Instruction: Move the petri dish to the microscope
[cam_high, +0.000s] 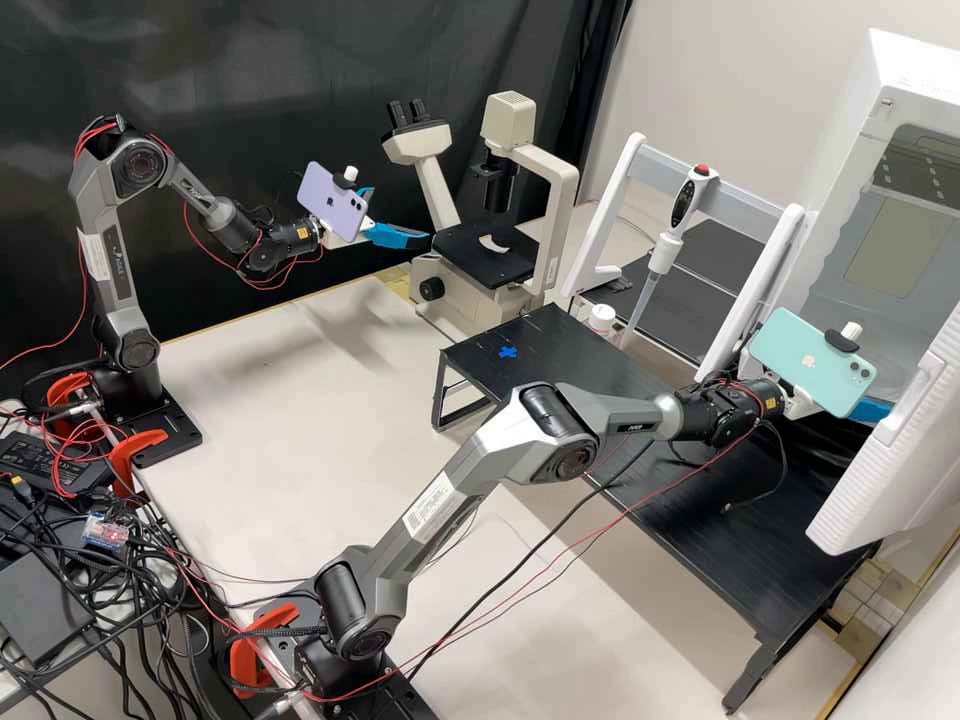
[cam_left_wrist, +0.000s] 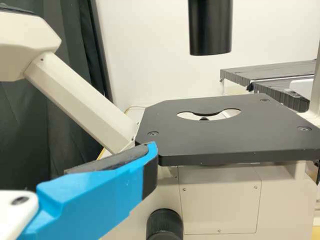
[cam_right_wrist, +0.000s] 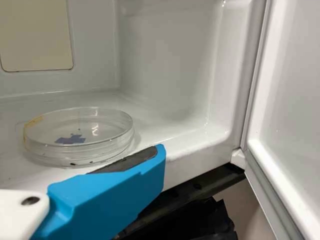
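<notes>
My left gripper (cam_high: 400, 214) stands open and empty beside the microscope (cam_high: 488, 255) in the high view. In the left wrist view, one blue finger of this left gripper (cam_left_wrist: 150, 152) shows in front of the black stage (cam_left_wrist: 225, 137), which has a round opening. My right gripper (cam_high: 873, 411) is partly hidden at the white cabinet in the high view. The right wrist view has the clear petri dish (cam_right_wrist: 100, 145) flat on the cabinet's white floor, a blue cross mark visible through it. One finger of the open right gripper (cam_right_wrist: 159, 154) lies close to the dish's side; contact is unclear.
The white cabinet (cam_high: 850, 225) has its door (cam_high: 890, 460) open at the right. A black raised platform (cam_high: 600, 375) bears a blue cross. Behind it, a pipette (cam_high: 660, 258) hangs on a white frame. The microscope's black cylinder (cam_left_wrist: 211, 30) overhangs the stage.
</notes>
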